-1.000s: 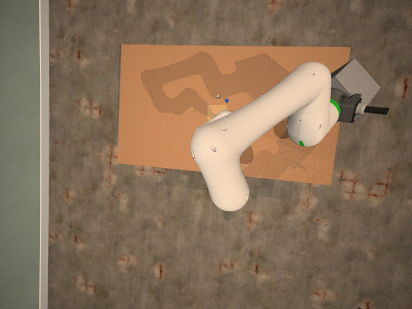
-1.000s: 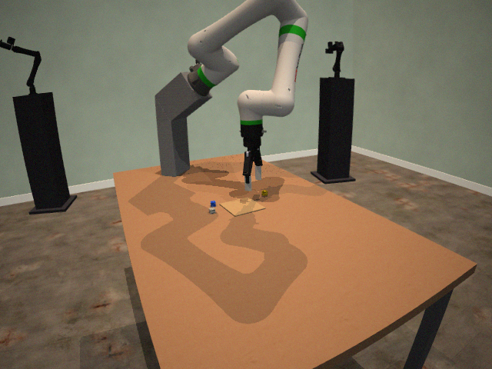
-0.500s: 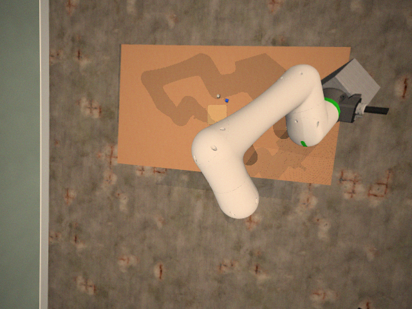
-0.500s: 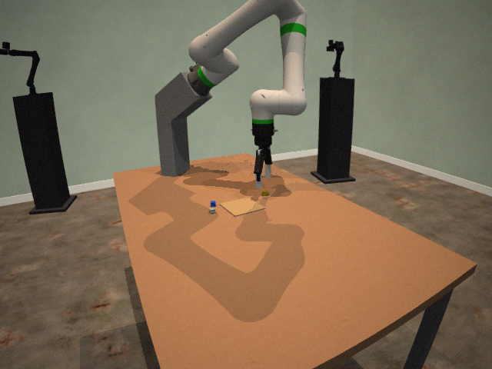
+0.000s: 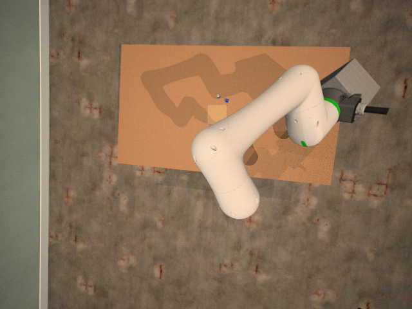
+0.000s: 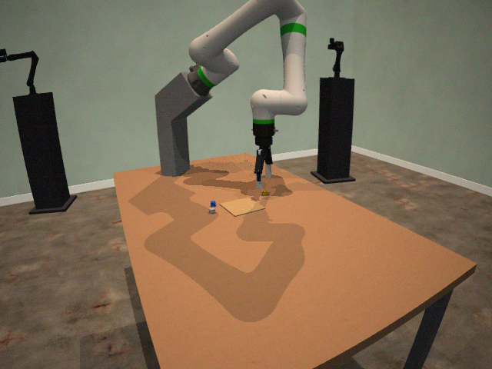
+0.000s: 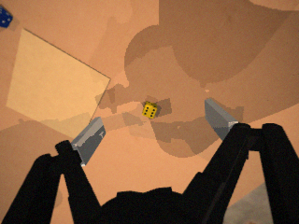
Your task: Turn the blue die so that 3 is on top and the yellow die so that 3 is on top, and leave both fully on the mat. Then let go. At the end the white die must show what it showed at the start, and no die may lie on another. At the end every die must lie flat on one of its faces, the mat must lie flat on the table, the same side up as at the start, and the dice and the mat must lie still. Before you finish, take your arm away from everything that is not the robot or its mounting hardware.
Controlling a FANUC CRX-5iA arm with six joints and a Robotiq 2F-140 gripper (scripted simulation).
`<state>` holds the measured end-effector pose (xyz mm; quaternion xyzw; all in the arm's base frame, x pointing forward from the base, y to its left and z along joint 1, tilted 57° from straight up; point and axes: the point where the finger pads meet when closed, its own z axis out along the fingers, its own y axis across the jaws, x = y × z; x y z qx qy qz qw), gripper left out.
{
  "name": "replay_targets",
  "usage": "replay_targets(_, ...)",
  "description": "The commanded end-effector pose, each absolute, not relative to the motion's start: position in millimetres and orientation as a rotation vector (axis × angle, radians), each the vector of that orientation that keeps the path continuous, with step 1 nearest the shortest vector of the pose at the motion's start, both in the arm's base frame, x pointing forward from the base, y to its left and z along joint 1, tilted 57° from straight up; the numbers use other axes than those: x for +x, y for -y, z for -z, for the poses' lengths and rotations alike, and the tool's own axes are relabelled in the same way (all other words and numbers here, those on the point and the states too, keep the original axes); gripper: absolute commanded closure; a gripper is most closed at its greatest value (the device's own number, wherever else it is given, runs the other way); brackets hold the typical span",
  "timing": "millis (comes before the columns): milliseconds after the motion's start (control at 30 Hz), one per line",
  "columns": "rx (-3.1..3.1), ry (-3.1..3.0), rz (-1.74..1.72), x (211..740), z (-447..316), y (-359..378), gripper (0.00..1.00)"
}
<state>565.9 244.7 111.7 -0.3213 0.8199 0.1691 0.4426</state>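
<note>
Tool (image 6: 264, 182) (image 7: 151, 117) was released, fingers wide apart, nothing grasped. It hung above the worktop (image 5: 159, 143) (image 6: 337, 254) (image 7: 154, 184), pointing down. In the wrist view the yellow die (image 6: 264, 193) (image 7: 149, 110) sat in the gap between the fingers as seen from above, lower than them, six pips on its top face. It lay on the worktop, off the mat (image 5: 217, 114) (image 6: 242, 207) (image 7: 56, 81), near one edge. Blue die (image 5: 226, 100) (image 6: 213, 204) (image 7: 5, 18) was also off the mat, just beyond a corner; its top number was too small to tell. White die (image 5: 218, 96) (image 6: 212, 211) sat near the blue one, also off the mat, number unreadable; outside the wrist view. Mat lay flat. Arm (image 5: 266, 103) (image 6: 294, 59) reached over the worktop from its grey pedestal (image 5: 360, 80) (image 6: 164, 119) and hid the yellow die in the top view.
</note>
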Motion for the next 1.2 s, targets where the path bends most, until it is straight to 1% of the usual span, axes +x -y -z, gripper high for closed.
replay_targets(0,-0.797,-2.034,-0.419,565.9,-111.8,-244.6,0.0)
replay_targets(933,-0.797,-2.034,-0.419,564.9,-112.7,-243.7,0.0)
replay_targets(1167,-0.797,-2.034,-0.419,545.1,-130.4,-225.7,0.0)
